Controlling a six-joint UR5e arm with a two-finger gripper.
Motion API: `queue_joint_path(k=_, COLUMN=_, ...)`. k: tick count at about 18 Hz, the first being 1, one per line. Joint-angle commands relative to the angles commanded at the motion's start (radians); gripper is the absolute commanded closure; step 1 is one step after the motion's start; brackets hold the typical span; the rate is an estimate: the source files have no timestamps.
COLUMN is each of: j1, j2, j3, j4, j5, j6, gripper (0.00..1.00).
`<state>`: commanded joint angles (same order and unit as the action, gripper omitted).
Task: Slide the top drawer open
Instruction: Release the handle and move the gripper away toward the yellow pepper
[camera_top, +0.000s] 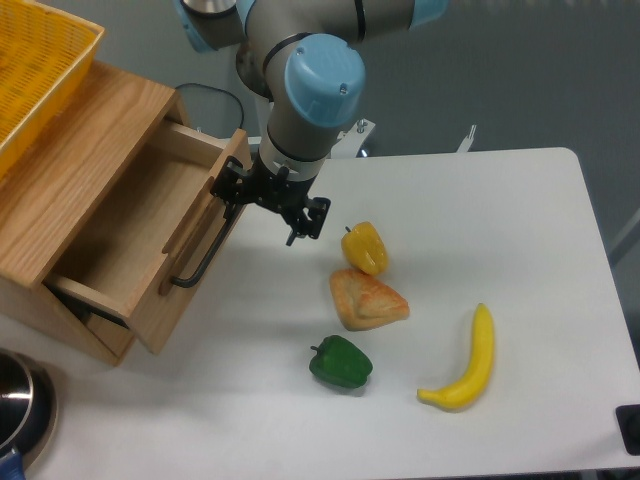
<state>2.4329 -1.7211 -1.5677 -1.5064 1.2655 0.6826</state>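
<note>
No writing shows on top drawer or tool.

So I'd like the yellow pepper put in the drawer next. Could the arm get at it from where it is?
Probably yes. The yellow pepper sits in the open on the table, just right of the tool, with nothing over it. The tool would first have to leave the drawer handle.

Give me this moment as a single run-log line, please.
phase: pulling | gripper: at black bar handle, open | top drawer: well out, inside bare | yellow pepper: close to arm
</note>
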Motion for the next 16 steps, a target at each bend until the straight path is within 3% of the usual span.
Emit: queue_joint_path(k=16, j1=0.048, j2=-0.011, j3=0.015, j4=-0.006, j5=0.035, j6=0.012, gripper=0.00)
